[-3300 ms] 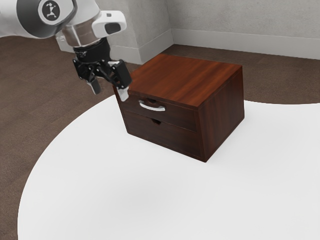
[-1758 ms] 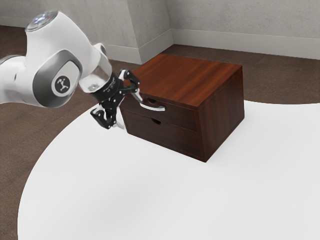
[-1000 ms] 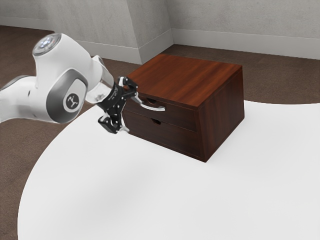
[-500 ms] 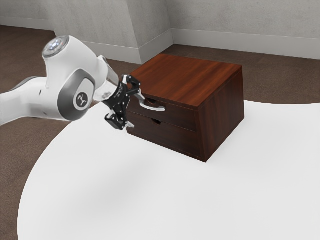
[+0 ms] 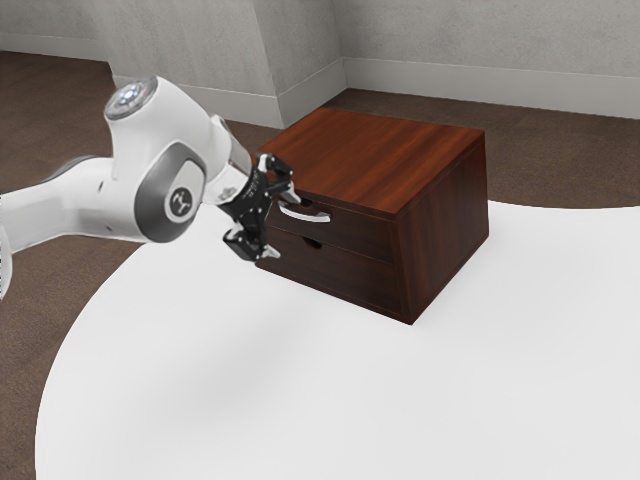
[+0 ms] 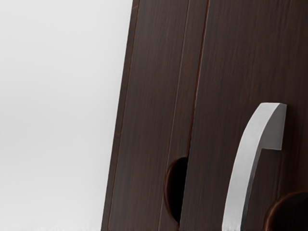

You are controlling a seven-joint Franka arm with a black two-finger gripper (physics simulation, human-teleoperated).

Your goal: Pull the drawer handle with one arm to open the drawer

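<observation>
Stands further toward the exterior view's right than 1 s ago: white arm [image 5: 165, 195] and black gripper [image 5: 274, 219], now right up against the front of the wooden cabinet [image 5: 380, 160]. Fingers spread apart, 1 above and 1 below handle height, clamping nothing. Just right of them, the silver handle [image 5: 305, 213] on the upper drawer [image 5: 345, 228], flush with the cabinet face and shut; below it, the lower drawer [image 5: 330, 268], shut too. In the wrist view, handle [image 6: 250, 168] close ahead of the hand. Judged step: last bit of approach before closing on the handle. Risks from here: closing too soon and pinching only the handle's near end, then slipping off under the pull; jamming a fingertip into the drawer face; pulling off-axis and dragging the whole cabinet across the white table [image 5: 300, 400] instead of sliding the drawer out.
</observation>
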